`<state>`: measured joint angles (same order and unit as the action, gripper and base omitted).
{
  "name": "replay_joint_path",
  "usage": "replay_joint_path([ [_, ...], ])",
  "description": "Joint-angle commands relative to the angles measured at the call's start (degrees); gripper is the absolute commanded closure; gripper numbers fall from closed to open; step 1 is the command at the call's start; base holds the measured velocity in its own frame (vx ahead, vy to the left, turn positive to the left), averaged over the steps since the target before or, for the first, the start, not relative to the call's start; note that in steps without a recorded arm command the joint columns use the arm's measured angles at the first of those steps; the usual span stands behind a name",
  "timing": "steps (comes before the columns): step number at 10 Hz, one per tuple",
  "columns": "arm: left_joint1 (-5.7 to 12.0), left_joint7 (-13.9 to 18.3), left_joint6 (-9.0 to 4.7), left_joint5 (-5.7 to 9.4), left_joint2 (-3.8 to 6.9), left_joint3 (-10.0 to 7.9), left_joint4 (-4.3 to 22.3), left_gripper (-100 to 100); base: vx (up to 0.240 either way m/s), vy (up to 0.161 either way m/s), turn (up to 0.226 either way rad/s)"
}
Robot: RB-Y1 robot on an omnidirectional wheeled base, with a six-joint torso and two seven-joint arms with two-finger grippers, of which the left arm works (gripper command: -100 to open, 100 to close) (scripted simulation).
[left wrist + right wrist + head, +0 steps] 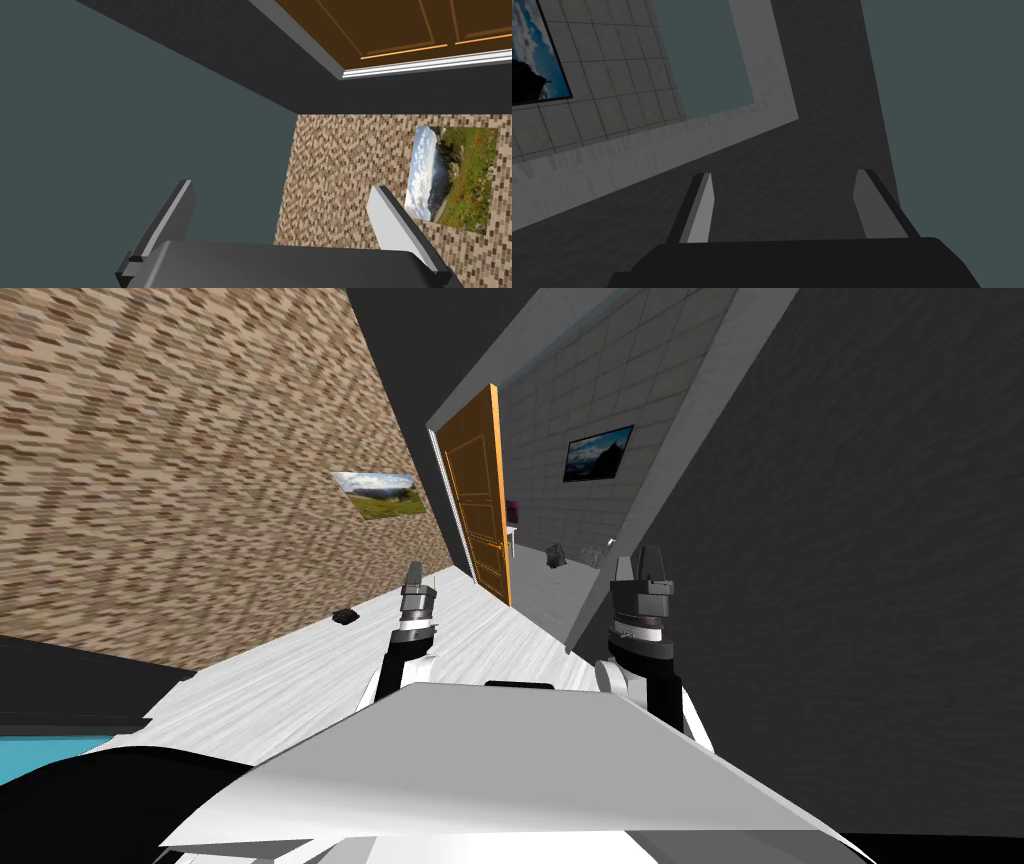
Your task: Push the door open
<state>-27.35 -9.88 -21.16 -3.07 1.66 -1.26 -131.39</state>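
- Head view has a brown brick-patterned wall (150,468) across the left side and a plain dark wall (850,538) across the right; both slant with the camera.
- Between them a pale, streaked floor (300,678) runs ahead to a doorway.
- The doorway's grey frame (690,418) stands against the dark wall, and a grey tiled wall (560,388) shows through the opening.
- The door (480,508) is orange-brown and panelled, and hangs on the doorway's left side, next to the brick wall. It stands swung off the frame's right post with its narrow edge turned this way, so an open gap lies beside it. It is ahead of both arms and well apart from them.
- A landscape picture (378,493) hangs on the brick wall near the door's hinge side. A dark-framed picture (598,453) hangs on the tiled wall.
- The left gripper (413,573) is raised over the floor, short of the door. In the left wrist view its jaws stand spread wide. The brick wall and the landscape picture show past them, and the door's panelled face lies further off.
- The right gripper (640,558) is raised in front of the frame's right post. In the right wrist view its jaws are likewise spread, with the dark wall showing between them.
- A small dark thing (345,616) lies on the floor at the foot of the brick wall, to the left of the left gripper.
- A second dark thing (555,555) lies on the floor beyond the doorway.
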Motion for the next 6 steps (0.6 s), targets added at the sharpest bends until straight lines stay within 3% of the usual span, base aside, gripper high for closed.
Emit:
replay_joint_path([
  [1,1.18,0.0,-0.05,0.19,0.41,-0.10,2.0,-100,0.065,0.060,-0.114],
  [6,4.98,0.2,-0.20,0.81,1.43,-0.43,8.4,-100,0.123,0.133,-0.105],
])
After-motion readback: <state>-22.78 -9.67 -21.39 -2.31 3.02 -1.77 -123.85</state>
